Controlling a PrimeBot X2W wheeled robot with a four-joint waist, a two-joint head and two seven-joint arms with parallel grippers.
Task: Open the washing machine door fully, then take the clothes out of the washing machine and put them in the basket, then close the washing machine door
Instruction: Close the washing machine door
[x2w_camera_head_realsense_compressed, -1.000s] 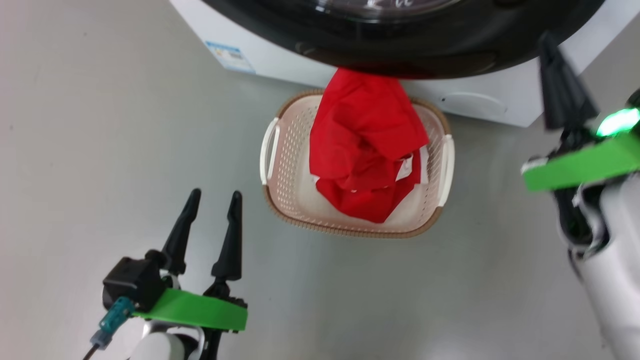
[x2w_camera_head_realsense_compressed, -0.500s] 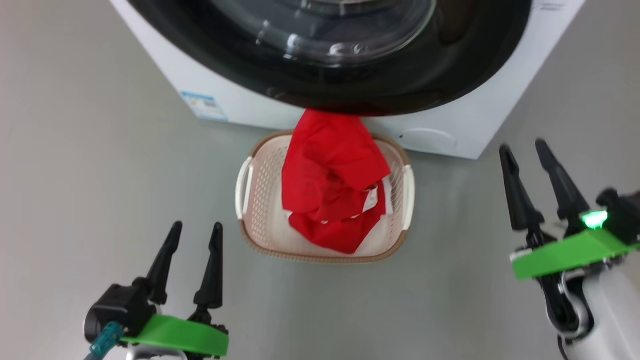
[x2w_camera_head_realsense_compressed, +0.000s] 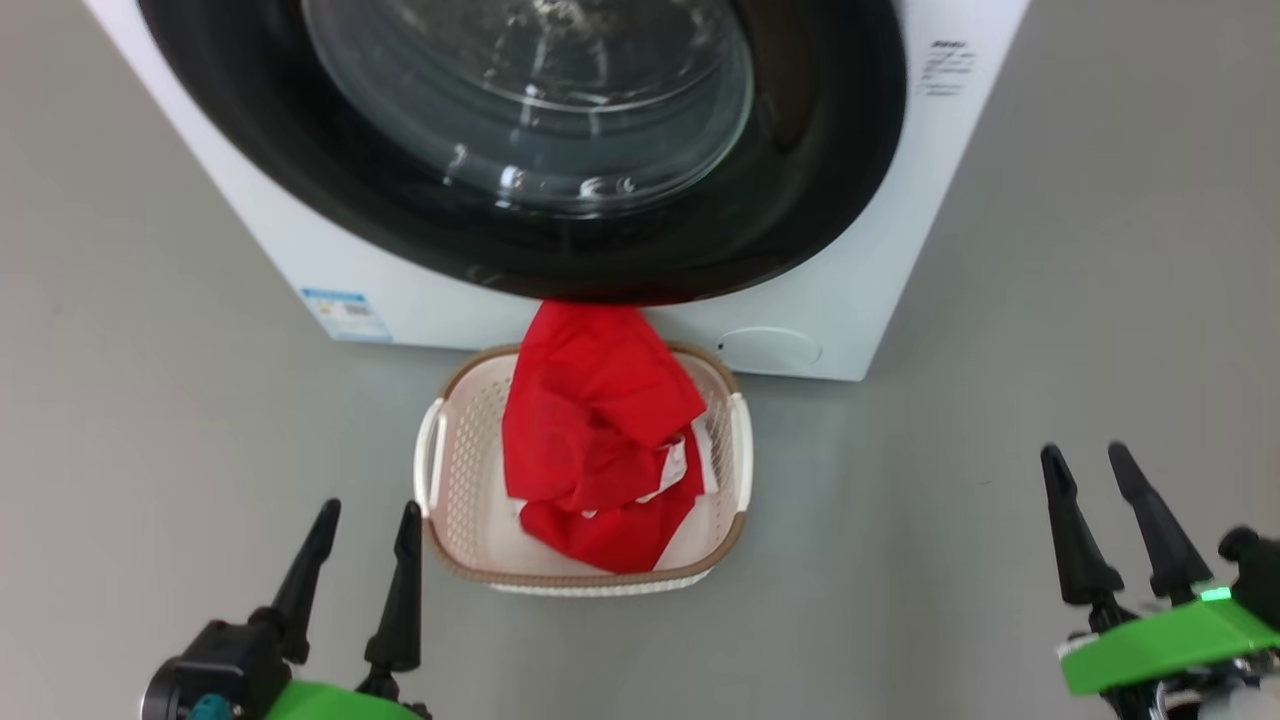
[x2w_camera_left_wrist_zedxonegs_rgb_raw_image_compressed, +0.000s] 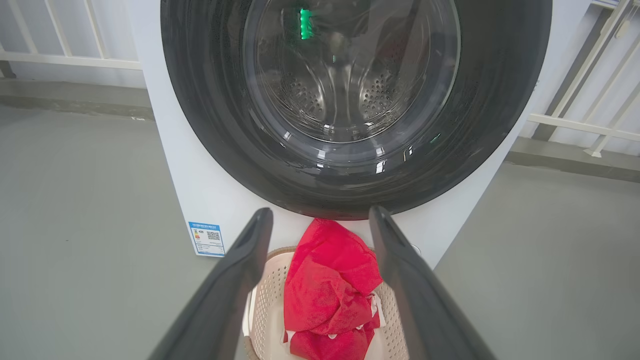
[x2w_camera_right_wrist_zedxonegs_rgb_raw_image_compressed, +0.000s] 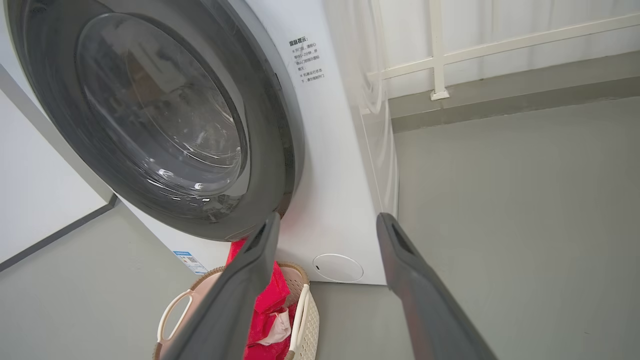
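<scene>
Left gripper and right gripper both spread, holding nothing; clothes heaped in basket, their peak touching the lower rim of the door, which looks shut on the washing machine; risk: cloth pinched there, latch incomplete

Stock on view: one washing machine is standing, carrying one round door, one blue label, one round white cap and one printed notice of small text. One basket is sitting before it, showing two side handles. One heap of red clothes is lying in the basket; the number of separate garments cannot be told. Two grippers are showing, the left gripper and the right gripper, each spreading two dark fingers, making four in all.
</scene>
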